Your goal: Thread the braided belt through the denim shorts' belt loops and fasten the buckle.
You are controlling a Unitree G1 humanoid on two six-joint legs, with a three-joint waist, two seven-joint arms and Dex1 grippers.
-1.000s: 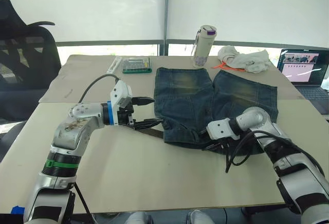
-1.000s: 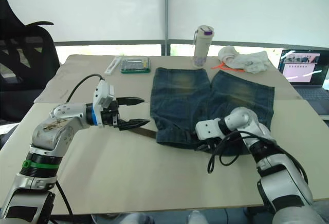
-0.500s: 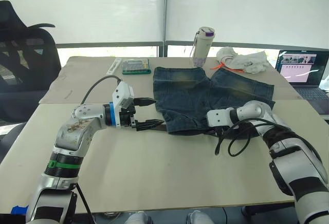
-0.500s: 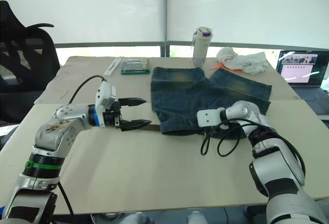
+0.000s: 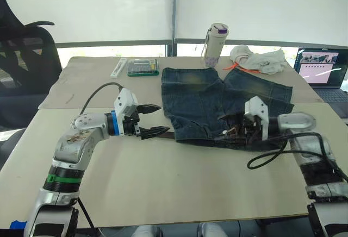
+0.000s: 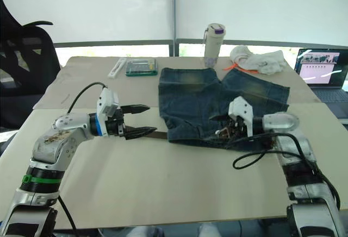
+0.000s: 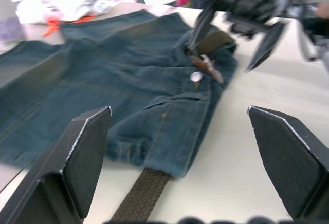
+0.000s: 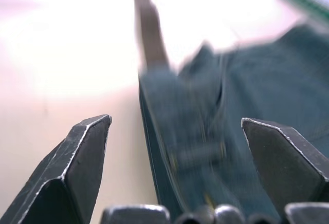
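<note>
shorts: denim shorts (image 5: pixel 217 104) lie flat on the bench (image 5: pixel 163 182), waistband toward the robot.
belt: the braided belt (image 7: pixel 141 196) pokes out from the waistband's left end, and it shows again at the fly by the shorts' button (image 7: pixel 196 76).
buckle: can't make it out for certain.
left gripper: left gripper (image 5: pixel 154 120) hovers just off the shorts' left edge, fingers spread wide, nothing in them, one finger above the belt's free end.
right gripper: right gripper (image 6: pixel 225 128) sits over the waistband near the fly, fingers wide apart, holding nothing.
back of bench: bottle (image 5: pixel 215 40), white cloth (image 5: pixel 258 60), laptop (image 5: pixel 322 69).
</note>
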